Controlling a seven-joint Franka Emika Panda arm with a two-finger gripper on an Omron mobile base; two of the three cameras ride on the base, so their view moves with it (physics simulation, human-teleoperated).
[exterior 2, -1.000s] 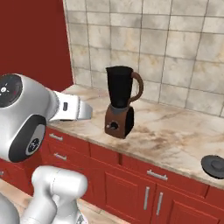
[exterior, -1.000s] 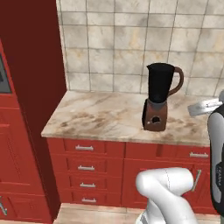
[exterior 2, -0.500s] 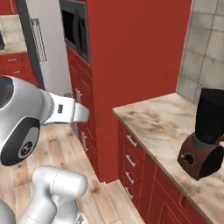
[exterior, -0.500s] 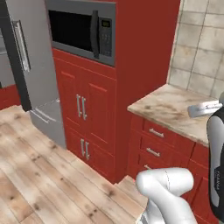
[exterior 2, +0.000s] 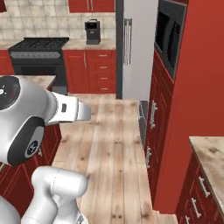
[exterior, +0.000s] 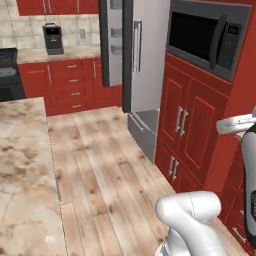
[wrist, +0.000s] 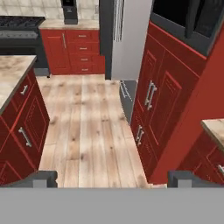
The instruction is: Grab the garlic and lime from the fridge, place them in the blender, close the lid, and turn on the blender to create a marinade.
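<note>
We're on the approach leg: nothing picked yet, so step in hand is getting to the fridge (exterior: 137, 60), which stands at the far side of the room, w/ the red cabinets (exterior: 187, 125) & microwave (exterior: 207, 37) just right of it. Its door looks open from here; garlic & lime aren't visible. Tool (wrist: 112, 179) is spread wide, empty, pointing over the wood floor (wrist: 87, 122). To do this well, we drive up the aisle between the island desk (exterior: 22, 165) on the left & the cabinets, stop square to the fridge, clear of the open door.
</note>
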